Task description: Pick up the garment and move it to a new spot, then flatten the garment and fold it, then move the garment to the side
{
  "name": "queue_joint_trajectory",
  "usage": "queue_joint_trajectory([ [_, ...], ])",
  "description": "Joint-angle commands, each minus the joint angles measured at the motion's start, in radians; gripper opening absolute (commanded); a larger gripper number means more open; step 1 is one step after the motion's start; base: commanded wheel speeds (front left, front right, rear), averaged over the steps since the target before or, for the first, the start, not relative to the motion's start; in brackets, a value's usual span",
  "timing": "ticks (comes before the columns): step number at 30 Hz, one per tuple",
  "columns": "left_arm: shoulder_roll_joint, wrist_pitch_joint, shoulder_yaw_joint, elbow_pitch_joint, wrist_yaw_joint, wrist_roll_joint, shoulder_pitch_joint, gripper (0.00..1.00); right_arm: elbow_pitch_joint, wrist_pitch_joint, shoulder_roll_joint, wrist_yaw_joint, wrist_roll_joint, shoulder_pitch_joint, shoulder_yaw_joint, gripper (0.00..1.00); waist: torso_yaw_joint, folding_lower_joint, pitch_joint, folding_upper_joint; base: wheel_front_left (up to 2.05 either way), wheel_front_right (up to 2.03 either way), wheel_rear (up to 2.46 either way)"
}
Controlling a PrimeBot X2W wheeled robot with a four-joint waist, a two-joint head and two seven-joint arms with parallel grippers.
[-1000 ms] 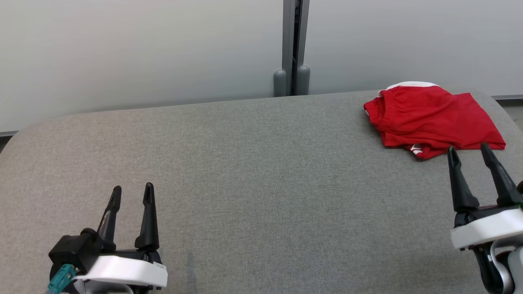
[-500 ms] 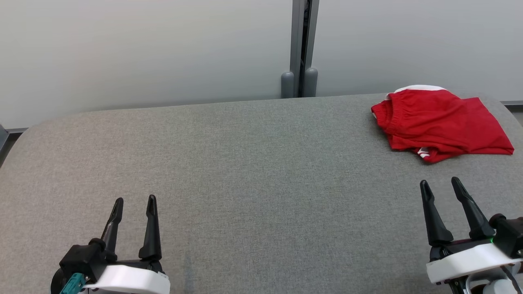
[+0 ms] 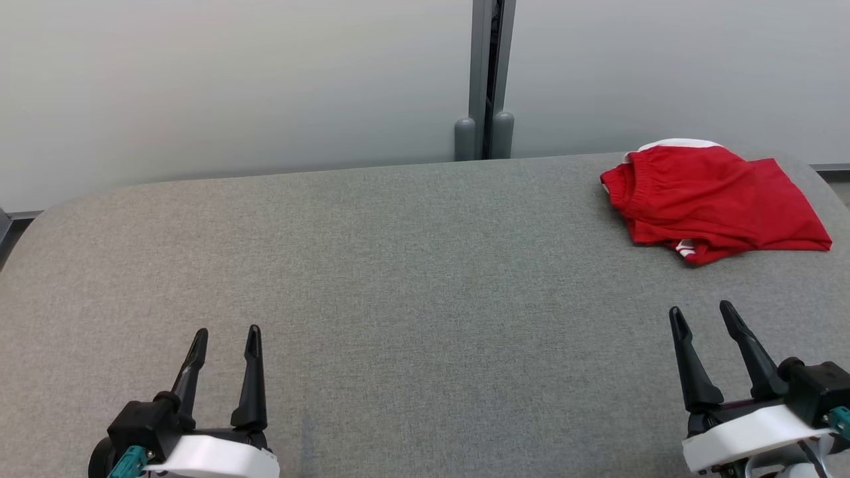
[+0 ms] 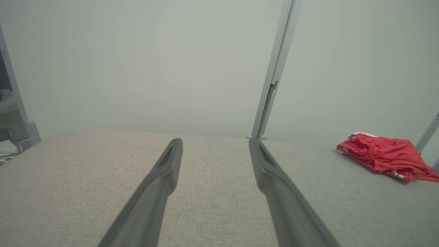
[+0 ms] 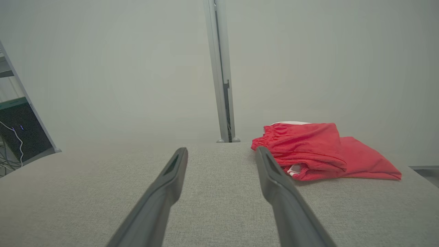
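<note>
Two grippers, both empty, low over the grey fabric desk (image 3: 425, 265). Left gripper (image 3: 227, 330) sits at the near left of the head view, its fingers spread apart with bare desk showing in the gap, nothing between them. Right gripper (image 3: 700, 307) sits at the near right, fingers likewise released and apart, nothing in them, tips pointing toward the far edge. Garment (image 3: 710, 202) is red shorts with a gathered elastic waistband and bits of white trim, lying on the far right corner of the desk, folded over on itself in loose layers, waistband end toward the desk's middle. It is apart from both grippers: near the right one, beyond its tips, and well apart from the left one. Left wrist view: left gripper (image 4: 215, 140) fingers wide, garment (image 4: 387, 156) far off to the right on the desk. Right wrist view: right gripper (image 5: 221, 149) fingers wide, garment (image 5: 305, 144) ahead and to the right, no contact. Pale wall panels behind the desk, grey metal post (image 3: 488, 73) between them, at the far edge.
</note>
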Motion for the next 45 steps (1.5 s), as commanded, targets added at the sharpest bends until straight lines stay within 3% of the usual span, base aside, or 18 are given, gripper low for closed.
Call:
queue_joint_trajectory([
  [1,-0.003,-0.001,0.011,0.004,-0.007,0.009,-0.02,1.0,0.0,-0.004,-0.002,0.0,-0.003,-0.005,-0.005,1.0,0.0,0.0,0.001,-0.0001,0.0,0.0,0.0],
  [32,-0.022,-0.001,0.054,0.045,-0.05,0.029,-0.034,1.0,0.0,-0.004,0.014,0.0,-0.007,-0.009,-0.009,1.0,0.003,0.0,0.004,-0.0001,0.0,0.0,0.0],
  [33,-0.025,0.0,0.051,0.047,-0.048,0.03,-0.018,0.0,0.0,0.0,0.016,0.0,-0.009,-0.001,-0.005,0.0,0.003,0.0,0.004,-0.0001,0.0,0.0,0.0],
  [37,-0.032,0.002,0.048,0.085,-0.048,0.027,0.009,0.0,0.032,0.005,0.032,0.0,-0.007,0.023,0.005,0.0,0.003,0.0,0.005,-0.0001,0.0,0.0,0.0],
  [45,-0.031,0.034,0.054,0.099,-0.058,-0.121,-0.024,0.0,0.047,0.059,0.04,0.0,0.132,-0.002,-0.035,0.0,0.005,0.0,0.005,-0.0001,0.0,0.0,0.0],
])
